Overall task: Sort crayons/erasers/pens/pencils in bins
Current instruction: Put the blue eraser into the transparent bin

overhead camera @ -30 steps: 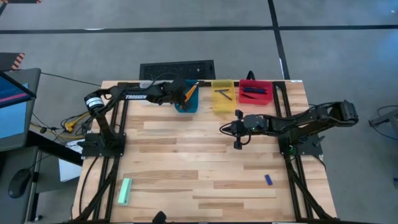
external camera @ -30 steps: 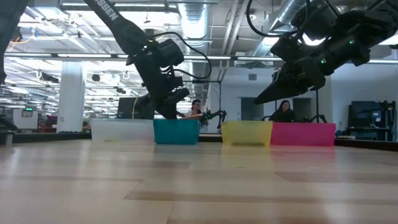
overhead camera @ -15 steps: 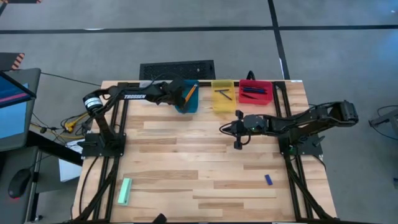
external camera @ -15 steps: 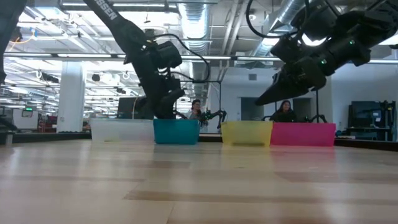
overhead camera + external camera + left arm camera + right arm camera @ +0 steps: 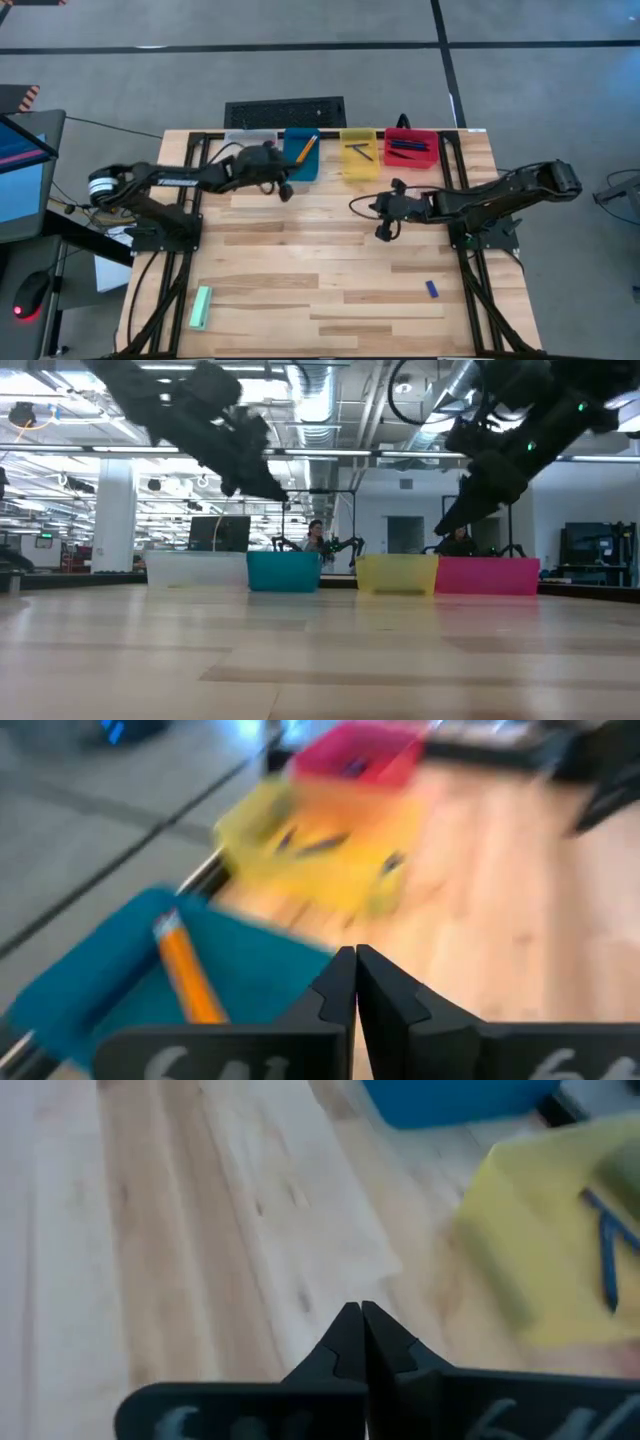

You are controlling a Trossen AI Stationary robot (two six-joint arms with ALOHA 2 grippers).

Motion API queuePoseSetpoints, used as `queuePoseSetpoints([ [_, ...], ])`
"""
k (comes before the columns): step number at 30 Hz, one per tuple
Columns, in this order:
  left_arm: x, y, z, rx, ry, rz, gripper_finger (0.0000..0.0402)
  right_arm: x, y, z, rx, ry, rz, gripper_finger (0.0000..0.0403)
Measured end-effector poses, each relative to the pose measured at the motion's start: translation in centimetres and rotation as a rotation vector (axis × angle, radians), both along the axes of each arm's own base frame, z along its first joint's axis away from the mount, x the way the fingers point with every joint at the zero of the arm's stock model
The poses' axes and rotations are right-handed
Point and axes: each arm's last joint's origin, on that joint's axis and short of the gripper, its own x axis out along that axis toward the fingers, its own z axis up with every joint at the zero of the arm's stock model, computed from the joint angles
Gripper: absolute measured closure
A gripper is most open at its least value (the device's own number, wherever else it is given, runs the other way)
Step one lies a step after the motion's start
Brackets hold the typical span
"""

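I see my left end effector [image 5: 285, 190] closed and empty, just beside the blue bin [image 5: 300, 156] holding a pencil [image 5: 304, 150]; my right end effector [image 5: 381, 231] is closed over the wood-plank tabletop [image 5: 300, 270].

Bright overhead light — left wrist view motion-blurred — shadows soft.

Setting: apparently an industrial lab or workshop. Evidence: exposed ceiling ducts [image 5: 310, 390], strip lighting, concrete floor [image 5: 300, 60], monitor [image 5: 20, 170] beside a wooden workbench [image 5: 330, 270].
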Motion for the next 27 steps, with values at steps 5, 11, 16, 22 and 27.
queuePoseSetpoints([
  [5,-2.3,-1.8,0.3,0.057,-0.209,-0.176,0.0401,-0.3,2.1,1.6,0.135,0.074,-0.065,0.0401],
  [11,-4.3,-3.0,-1.4,0.077,-0.35,-0.333,0.0401,-1.9,5.4,2.3,0.318,0.172,-0.202,0.0401],
  [16,-4.7,-3.2,-2.1,0.083,-0.361,-0.364,0.0401,-4.0,8.8,2.1,0.495,0.202,-0.324,0.0391],
  [22,-4.7,-3.2,-1.9,0.104,-0.37,-0.37,0.0401,-6.8,12.4,0.7,0.621,0.304,-0.475,0.0363],
  [27,-4.7,-3.2,-1.9,0.106,-0.374,-0.371,0.0401,-8.6,14.8,-0.8,0.717,0.482,-0.621,0.0313],
])
